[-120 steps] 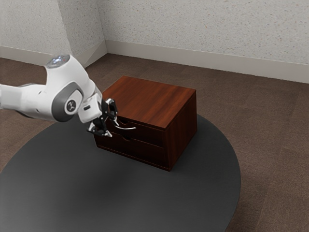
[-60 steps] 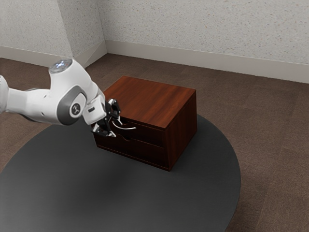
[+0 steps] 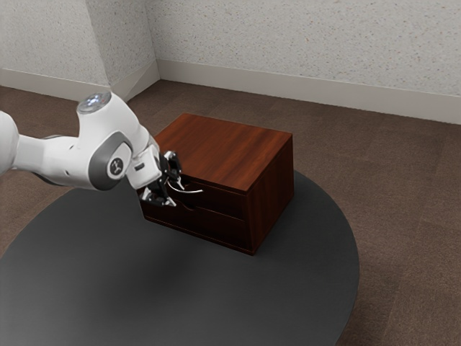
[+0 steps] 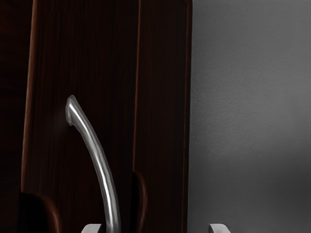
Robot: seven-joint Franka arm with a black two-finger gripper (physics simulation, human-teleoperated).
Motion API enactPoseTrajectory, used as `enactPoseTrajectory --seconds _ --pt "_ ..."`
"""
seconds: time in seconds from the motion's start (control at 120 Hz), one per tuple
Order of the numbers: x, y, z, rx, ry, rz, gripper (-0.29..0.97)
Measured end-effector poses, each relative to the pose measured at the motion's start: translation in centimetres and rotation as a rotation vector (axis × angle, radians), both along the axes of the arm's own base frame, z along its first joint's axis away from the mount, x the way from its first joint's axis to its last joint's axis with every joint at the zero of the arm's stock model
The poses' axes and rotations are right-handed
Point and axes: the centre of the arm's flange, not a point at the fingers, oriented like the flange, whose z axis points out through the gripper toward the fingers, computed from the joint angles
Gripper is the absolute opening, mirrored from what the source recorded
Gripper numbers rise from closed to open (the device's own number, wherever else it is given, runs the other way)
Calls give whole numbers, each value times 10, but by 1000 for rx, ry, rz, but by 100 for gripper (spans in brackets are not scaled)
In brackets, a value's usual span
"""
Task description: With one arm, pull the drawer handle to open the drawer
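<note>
Exterior view, left of centre: jaws spread astride the drawer handle [image 3: 189, 190], poised to clamp and pull the drawer [image 3: 223, 202].

Probably a bare indoor room: speckled walls [image 3: 302, 36], pale baseboard [image 3: 324, 89], brown carpet [image 3: 403, 187], 1 wooden cabinet [image 3: 227, 151] on a dark table [image 3: 180, 288].

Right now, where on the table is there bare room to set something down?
The table is bare in front of the cabinet and to the exterior view's right of it. Crowded at the upper handle, where the gripper sits.
</note>
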Motion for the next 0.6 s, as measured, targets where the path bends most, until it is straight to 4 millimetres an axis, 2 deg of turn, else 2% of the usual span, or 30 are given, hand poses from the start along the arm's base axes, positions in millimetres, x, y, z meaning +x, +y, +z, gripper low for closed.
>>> enactPoseTrajectory --seconds 0.367,0.6 --pt "0 0 -2 -4 2 5 7" --pt "-5 -1 3 -4 -3 7 2"
